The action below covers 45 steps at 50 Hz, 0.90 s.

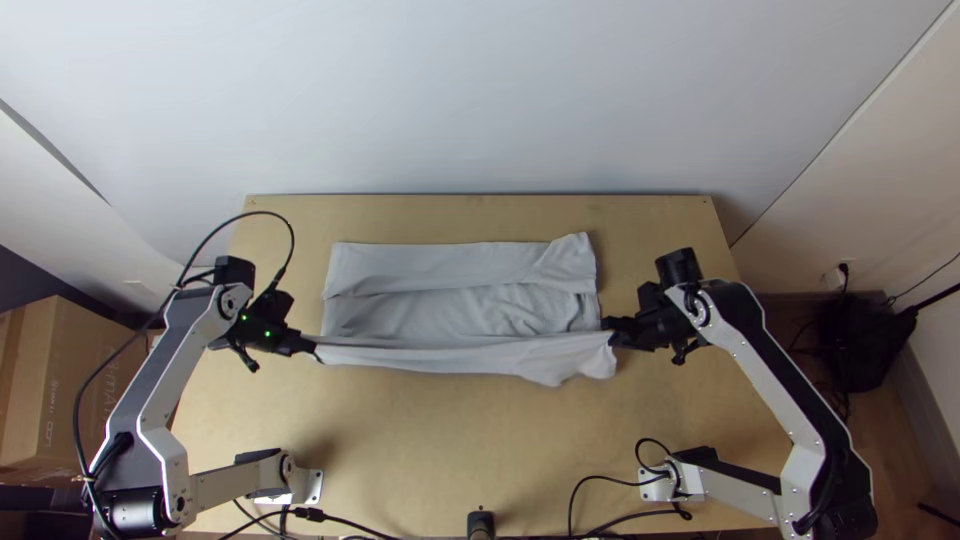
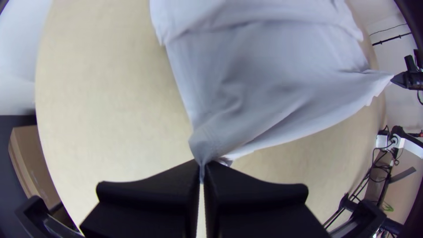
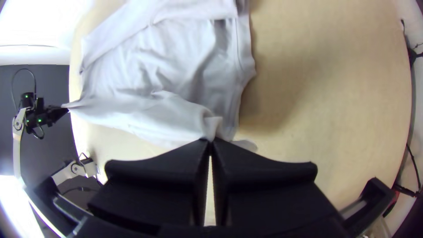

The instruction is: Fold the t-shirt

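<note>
Pale t-shirt point(image 1: 465, 308) on the surface point(image 1: 450, 430), long axis running between my left pincer point(image 2: 202, 164) and right pincer point(image 3: 211, 142), each pinched closed on its near edge's end; the next fold likely goes toward its far edge.

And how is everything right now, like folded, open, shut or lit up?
t-shirt: far side folded in, near side stretched between the pincers
left pincer: shut on the t-shirt's near left part
right pincer: shut on the t-shirt's near right part
green light on left arm: on
</note>
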Motion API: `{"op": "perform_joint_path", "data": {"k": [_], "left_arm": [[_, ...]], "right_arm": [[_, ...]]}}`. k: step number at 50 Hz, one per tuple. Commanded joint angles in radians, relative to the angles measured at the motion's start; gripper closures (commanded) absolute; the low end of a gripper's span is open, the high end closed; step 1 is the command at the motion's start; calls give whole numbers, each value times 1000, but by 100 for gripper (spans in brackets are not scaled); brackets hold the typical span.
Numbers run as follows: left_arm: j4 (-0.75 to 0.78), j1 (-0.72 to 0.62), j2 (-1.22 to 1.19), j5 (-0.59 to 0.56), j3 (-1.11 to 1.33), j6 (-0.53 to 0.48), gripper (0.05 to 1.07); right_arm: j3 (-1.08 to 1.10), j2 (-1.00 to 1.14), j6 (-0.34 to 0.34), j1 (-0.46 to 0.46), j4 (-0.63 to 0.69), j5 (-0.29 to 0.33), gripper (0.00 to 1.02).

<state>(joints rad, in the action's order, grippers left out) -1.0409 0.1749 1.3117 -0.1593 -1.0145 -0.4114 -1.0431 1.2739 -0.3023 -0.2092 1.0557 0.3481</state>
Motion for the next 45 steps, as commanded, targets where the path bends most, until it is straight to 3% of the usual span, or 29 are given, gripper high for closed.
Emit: {"op": "perform_joint_path", "data": {"k": [1,21,45], "left_arm": [[-13,-23,26,-28,-91,39,105],[10,-68,242,-37,-360,82,105],[13,-80,564,-51,-720,88,105]], "right_arm": [[-58,27,-6,-2,-22,-11,100],[-152,159,5,2,-198,-12,100],[-462,504,20,37,-255,-14,100]]}}
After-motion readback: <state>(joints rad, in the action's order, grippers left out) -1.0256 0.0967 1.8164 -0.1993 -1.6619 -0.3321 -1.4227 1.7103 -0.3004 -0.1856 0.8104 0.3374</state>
